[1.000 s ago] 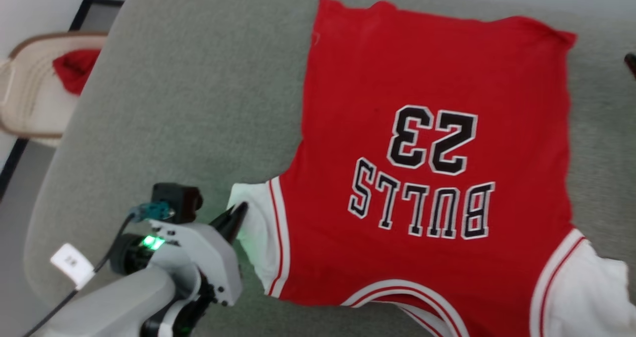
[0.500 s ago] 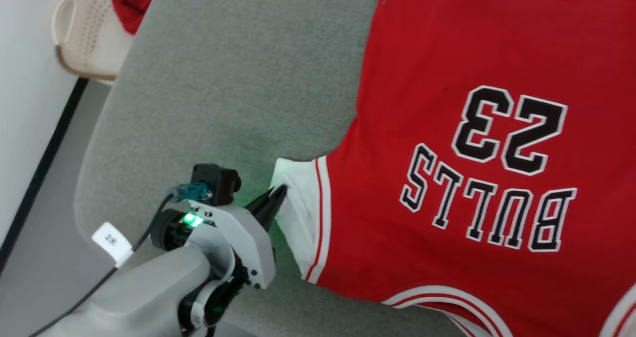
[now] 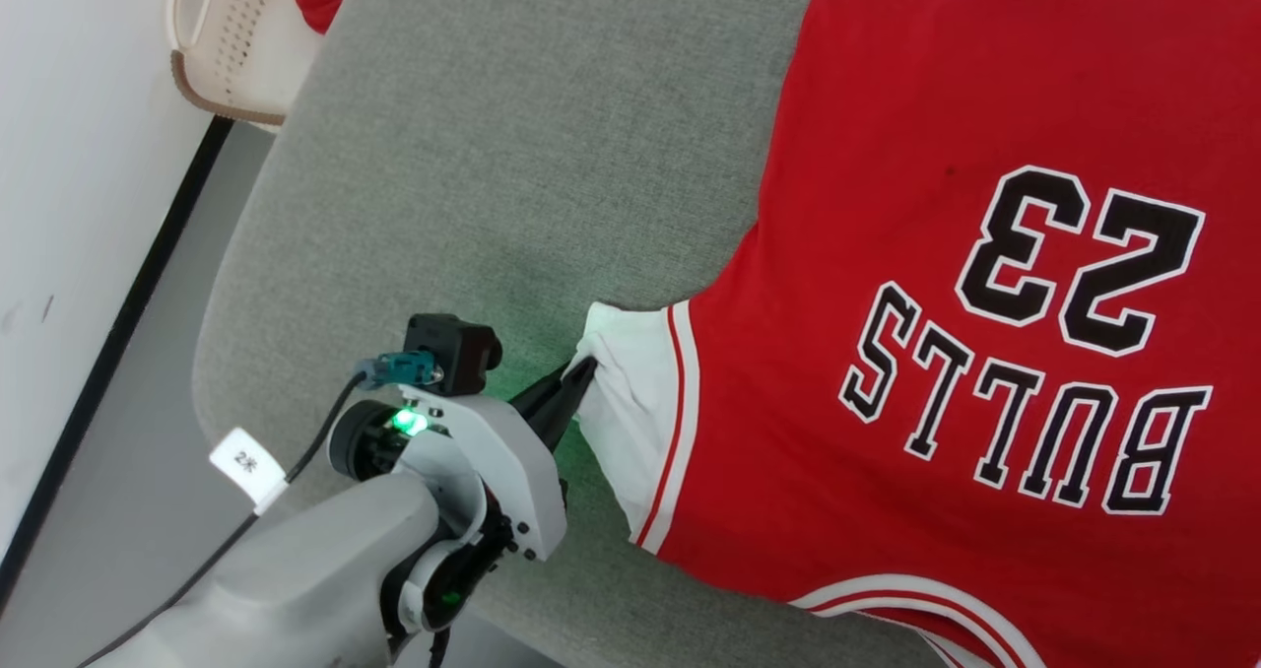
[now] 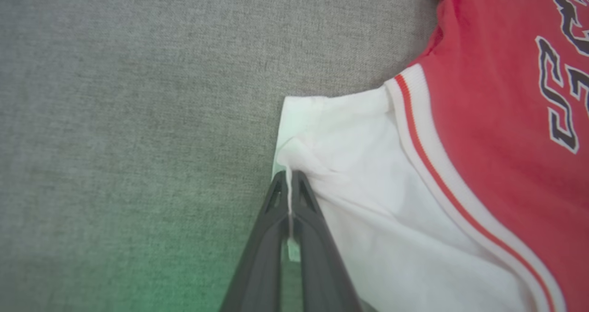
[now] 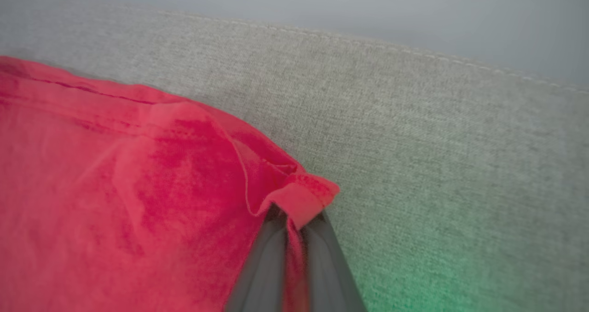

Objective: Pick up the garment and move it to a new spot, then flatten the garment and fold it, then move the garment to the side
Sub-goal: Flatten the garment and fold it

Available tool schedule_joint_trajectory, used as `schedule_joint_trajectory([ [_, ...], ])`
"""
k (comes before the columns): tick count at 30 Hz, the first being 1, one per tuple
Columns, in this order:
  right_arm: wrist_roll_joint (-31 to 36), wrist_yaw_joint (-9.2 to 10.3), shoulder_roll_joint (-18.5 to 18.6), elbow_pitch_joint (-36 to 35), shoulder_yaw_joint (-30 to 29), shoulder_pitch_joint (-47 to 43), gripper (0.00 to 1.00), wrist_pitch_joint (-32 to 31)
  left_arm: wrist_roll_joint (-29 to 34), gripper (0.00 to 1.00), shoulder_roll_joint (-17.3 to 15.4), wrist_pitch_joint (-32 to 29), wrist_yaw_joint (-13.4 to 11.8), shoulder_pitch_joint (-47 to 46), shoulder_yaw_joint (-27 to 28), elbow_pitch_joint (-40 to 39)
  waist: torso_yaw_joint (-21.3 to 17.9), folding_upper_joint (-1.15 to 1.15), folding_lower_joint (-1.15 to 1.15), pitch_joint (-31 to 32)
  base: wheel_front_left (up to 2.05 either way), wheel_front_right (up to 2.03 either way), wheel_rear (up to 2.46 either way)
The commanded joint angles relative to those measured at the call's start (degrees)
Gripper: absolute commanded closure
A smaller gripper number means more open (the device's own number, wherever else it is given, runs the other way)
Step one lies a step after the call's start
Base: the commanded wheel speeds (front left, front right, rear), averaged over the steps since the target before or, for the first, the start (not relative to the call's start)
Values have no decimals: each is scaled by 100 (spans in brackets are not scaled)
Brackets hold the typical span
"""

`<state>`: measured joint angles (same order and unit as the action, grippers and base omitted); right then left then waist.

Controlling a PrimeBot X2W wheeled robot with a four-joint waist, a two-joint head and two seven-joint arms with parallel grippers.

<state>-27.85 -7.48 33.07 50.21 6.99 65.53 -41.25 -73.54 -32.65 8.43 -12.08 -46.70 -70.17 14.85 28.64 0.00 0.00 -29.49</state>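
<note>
Two hands, the left hand (image 4: 289, 179) and right hand (image 5: 294, 220), both clamp one garment (image 3: 887, 156).

**Pale grey arm, dark tapered fingers**

The left forearm (image 3: 296, 579) is a smooth pale grey shell. Its white wrist housing (image 3: 493, 461) has small dark screws (image 3: 516, 528) and a green light (image 3: 406, 420). There is a black camera block (image 3: 453, 351), a teal plug (image 3: 397, 368), and a black cable (image 3: 330, 424) with a white tag (image 3: 246, 464), perhaps marked "2K". The left gripper (image 4: 289, 178) and right gripper (image 5: 294, 222) have long dark grey fingers tapering to points.
</note>
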Motion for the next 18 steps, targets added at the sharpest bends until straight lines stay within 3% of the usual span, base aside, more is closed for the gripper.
schedule_joint_trajectory([
  [1,15,-2,-185,258,110,-259,100,-102,-33,100,-15,-36,-3,54,-26,157,-67,0,0,43,0,0,0],
  [11,-415,-2,-67,-233,559,-502,100,-335,-105,100,-203,54,8,162,65,371,-510,0,0,412,0,0,0],
  [18,-1236,-2,287,-1511,1153,-1167,100,-516,-185,100,-556,59,-91,266,158,322,-1022,0,0,917,0,0,0],
])
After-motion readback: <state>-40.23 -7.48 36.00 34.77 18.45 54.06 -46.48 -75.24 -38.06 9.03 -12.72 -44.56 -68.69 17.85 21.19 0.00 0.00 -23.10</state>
